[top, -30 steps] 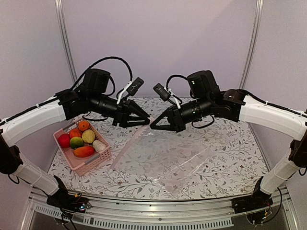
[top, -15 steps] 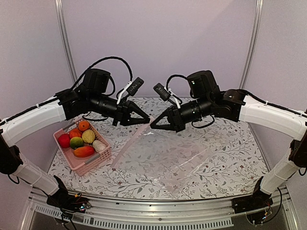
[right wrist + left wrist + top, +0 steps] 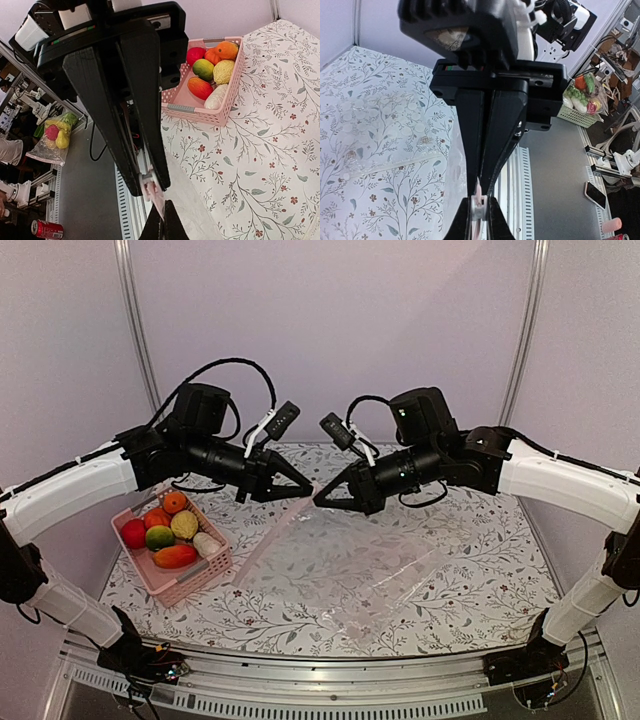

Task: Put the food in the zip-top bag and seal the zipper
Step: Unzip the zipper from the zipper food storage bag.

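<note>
The zip-top bag [image 3: 340, 570] hangs from one raised corner and spreads flat over the table's middle. Both grippers meet tip to tip at that corner, above the table. My right gripper is shut on the thin end of the zipper strip [image 3: 479, 196]. My left gripper is shut on a small white and pink slider [image 3: 151, 189] on the zipper. The bag film also shows in the right wrist view [image 3: 195, 200]. The food [image 3: 165, 530] lies in the pink basket [image 3: 192, 583] at the left; it shows in the right wrist view too [image 3: 210, 75].
The floral table cover [image 3: 480, 540] runs to a metal rail [image 3: 300, 695] at the near edge. Frame posts [image 3: 135, 320] stand at the back corners. The pink basket lies left of the bag, under the left arm.
</note>
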Robot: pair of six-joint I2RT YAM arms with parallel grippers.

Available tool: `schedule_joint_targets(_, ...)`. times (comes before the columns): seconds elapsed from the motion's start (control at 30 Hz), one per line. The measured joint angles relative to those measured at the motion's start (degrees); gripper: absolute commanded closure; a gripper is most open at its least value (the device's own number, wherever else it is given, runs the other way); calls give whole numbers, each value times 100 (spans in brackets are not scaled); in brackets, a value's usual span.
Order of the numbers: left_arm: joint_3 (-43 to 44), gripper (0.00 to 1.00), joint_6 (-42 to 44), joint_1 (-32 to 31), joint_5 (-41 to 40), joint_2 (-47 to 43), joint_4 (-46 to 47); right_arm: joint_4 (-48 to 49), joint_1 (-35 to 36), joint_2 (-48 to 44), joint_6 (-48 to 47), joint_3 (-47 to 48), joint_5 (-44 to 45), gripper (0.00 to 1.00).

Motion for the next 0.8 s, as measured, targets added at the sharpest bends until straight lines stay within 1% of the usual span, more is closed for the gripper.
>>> schedule_joint_targets(0.8, 0, 100, 317, 0, -354, 0, -149, 7, 11, -107, 153, -44, 498, 100)
